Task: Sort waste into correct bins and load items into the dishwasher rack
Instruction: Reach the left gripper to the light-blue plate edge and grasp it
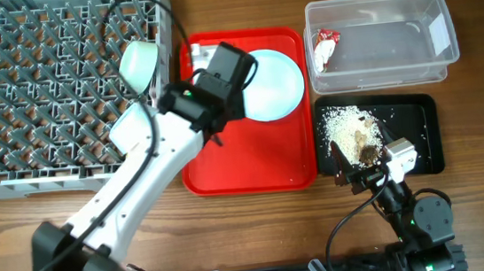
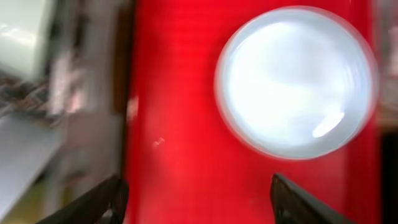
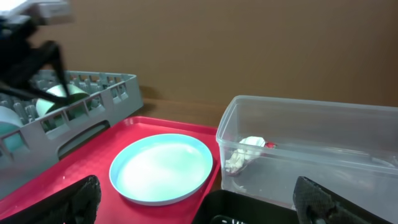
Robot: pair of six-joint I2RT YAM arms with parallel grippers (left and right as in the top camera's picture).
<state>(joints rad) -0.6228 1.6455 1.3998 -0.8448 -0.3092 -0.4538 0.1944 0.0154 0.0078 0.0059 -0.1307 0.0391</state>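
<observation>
The pale blue-green plate (image 1: 274, 84) lies on the red serving tray (image 1: 227, 168). My left gripper (image 1: 223, 79) hovers open and empty over the tray by the plate's left edge. In the blurred left wrist view the plate (image 2: 295, 81) is ahead and to the right of the open fingers (image 2: 199, 205). The bowl (image 1: 140, 63) and saucer (image 1: 132, 126) sit in the grey rack (image 1: 32, 84). The wrapper (image 1: 325, 49) lies in the clear tub (image 1: 395, 58). Rice crumbs and brown bits (image 1: 353, 129) lie in the black tray (image 1: 420, 132). My right gripper (image 1: 361, 164) is open and empty at that tray's front left. The cup, spoon and fork are out of view.
In the right wrist view, between the open fingers (image 3: 202, 211), I see the plate (image 3: 163, 169), the clear tub (image 3: 311, 149) with the wrapper (image 3: 245, 152), the black tray's edge (image 3: 249, 208) and the rack (image 3: 93, 99). The left arm crosses the table's front left.
</observation>
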